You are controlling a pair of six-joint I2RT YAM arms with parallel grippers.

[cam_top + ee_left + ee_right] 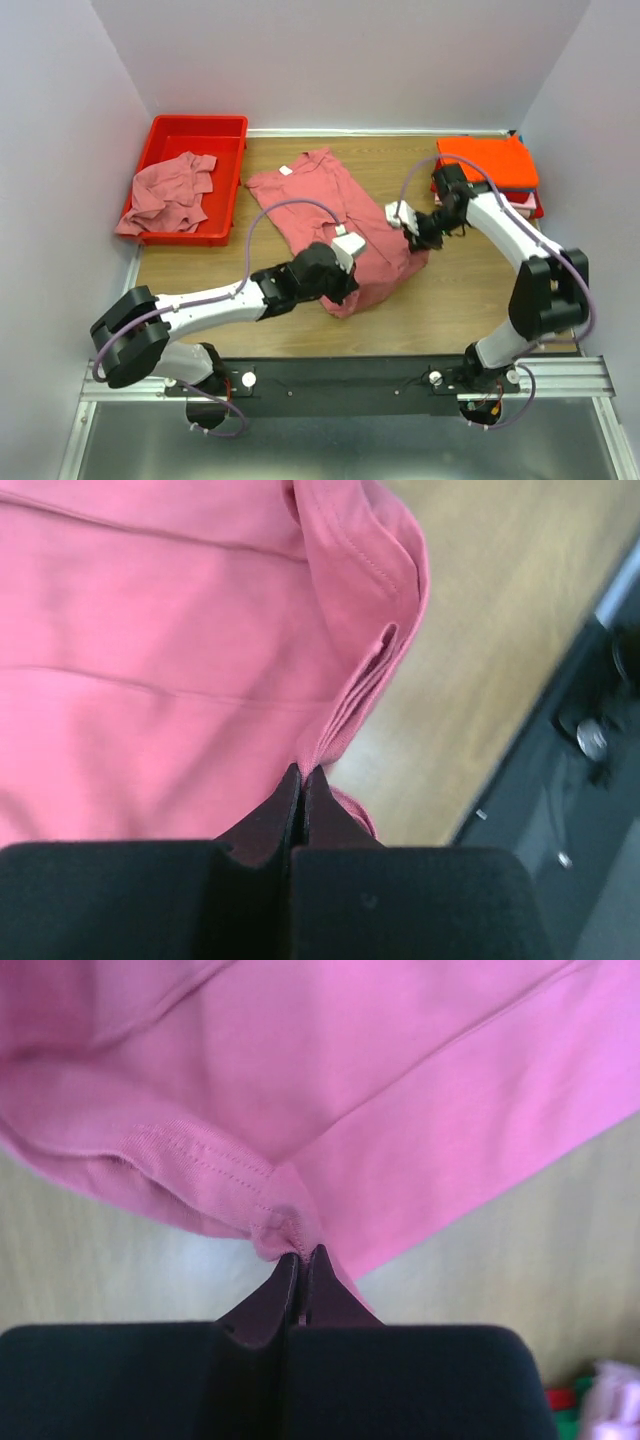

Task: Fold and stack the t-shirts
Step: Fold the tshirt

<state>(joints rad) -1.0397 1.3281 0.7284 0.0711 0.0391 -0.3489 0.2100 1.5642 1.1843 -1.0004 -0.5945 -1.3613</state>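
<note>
I have the rose-pink t-shirt (318,200) lying partly spread on the table (450,310). Its white tag (286,170) is at the end away from the arms, and the near end is bunched between them. The left gripper (303,780) is pressed together on a doubled hem fold at the near edge. The right gripper (303,1258) pinches a stitched hem corner on the shirt's right side.

I judge the cotton light, limp and not slippery, so it will sag and crease wherever it is unsupported. Take hold at stitched hems, where the fabric is thickest, with both grips level and the cloth taut between them.

A second pink t-shirt (170,190) sits crumpled in the red bin (195,125). The orange t-shirt (487,160) lies folded at right rear.
</note>
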